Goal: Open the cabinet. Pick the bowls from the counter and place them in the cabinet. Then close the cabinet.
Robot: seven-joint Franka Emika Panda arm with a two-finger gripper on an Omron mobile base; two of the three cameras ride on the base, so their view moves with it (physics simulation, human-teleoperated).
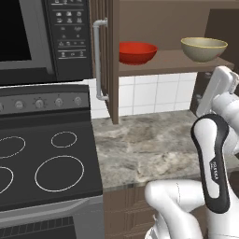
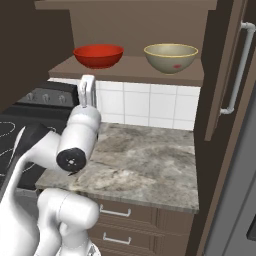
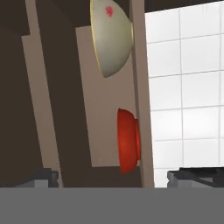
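Hand (image 3: 112, 177) spread wide, holding nothing; its two dark tips sit at the bottom corners of the hand view, which is rolled sideways and looks at the shelf edge and both bowls. In the left base view the hand is at the right edge, mid-height, below the shelf.

Largest first. Cabinet (image 2: 145, 30) fills the top of the right base view, both doors swung open: left door (image 1: 105, 56) stands edge-on at upper centre of the left base view with its silver bar handle (image 1: 98, 60); right door (image 2: 225, 75) runs down the right side of the right base view with its own bar handle (image 2: 239, 70). Surface (image 2: 145, 165), speckled stone, mid-frame. Wooden shelf (image 2: 130, 70) carries both bowls. Beige bowl (image 2: 170, 57) upper right of centre, red bowl (image 2: 98, 55) upper left, well apart, both upright and set back from the shelf lip.

Step in hand, as I judge it: placing is done, closing the doors is left. To do it well: draw the hand clear of the shelf before swinging, go to one door's outer face or handle, push along the door's arc and not straight in. Bowls look clear of the door path. Risk: the arm link near the shelf edge could clip the shelf or the right door on the way round.
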